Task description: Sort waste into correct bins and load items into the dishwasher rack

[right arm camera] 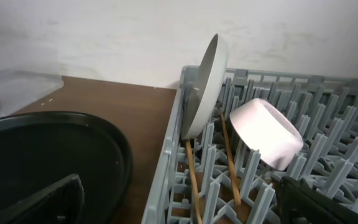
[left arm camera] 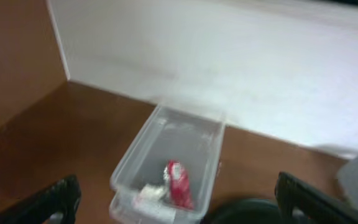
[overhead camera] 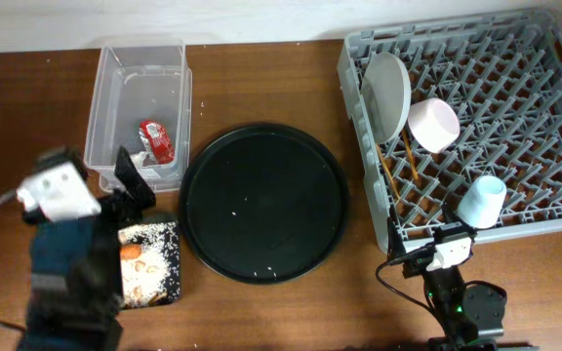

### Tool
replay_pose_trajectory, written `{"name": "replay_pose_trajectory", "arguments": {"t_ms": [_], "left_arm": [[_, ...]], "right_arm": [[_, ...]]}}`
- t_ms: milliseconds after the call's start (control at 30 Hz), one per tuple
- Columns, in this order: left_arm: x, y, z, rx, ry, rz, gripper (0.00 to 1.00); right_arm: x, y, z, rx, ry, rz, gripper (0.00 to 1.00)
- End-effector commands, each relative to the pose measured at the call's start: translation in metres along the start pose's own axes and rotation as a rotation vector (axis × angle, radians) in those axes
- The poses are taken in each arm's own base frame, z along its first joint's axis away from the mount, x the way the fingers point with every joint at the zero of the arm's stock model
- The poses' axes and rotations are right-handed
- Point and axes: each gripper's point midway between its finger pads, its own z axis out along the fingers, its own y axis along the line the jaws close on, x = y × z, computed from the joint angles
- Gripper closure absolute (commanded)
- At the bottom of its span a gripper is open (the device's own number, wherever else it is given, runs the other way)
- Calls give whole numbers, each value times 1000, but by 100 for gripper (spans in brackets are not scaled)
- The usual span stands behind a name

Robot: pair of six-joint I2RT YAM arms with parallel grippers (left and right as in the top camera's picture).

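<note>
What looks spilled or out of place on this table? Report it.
A few pale rice-like grains lie loose on the large round black tray. They are outside the shallow black rectangular tray, which holds the main heap of scraps. They look like strays dropped during sorting. Nothing else stands out.

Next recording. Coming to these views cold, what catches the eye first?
The big grey dishwasher rack at the right stands out. It is loaded with the plate on edge, the white-pink bowl tipped beside it, the chopsticks lying among the pegs and the light-blue cup near its front edge. Next come the large round black tray at centre and the clear tub at upper left, with the red wrapper inside.
</note>
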Motion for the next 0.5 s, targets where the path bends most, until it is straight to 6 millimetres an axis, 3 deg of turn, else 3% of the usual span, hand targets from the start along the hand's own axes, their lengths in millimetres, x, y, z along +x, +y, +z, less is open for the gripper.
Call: {"name": "replay_pose_trajectory", "arguments": {"t_ms": [0, 67, 267, 467], "left_arm": [[65, 26, -13, 25, -4, -2, 1], [98, 39, -19, 15, -18, 0, 1], [125, 41, -22, 63, -196, 70, 1], [178, 37, 5, 77, -172, 82, 1]], "right_arm": [[3, 0, 0, 0, 6, 9, 2], [3, 0, 0, 0, 6, 9, 2], [3, 0, 0, 0, 6, 9, 2], [3, 0, 0, 0, 6, 9, 2]]}}
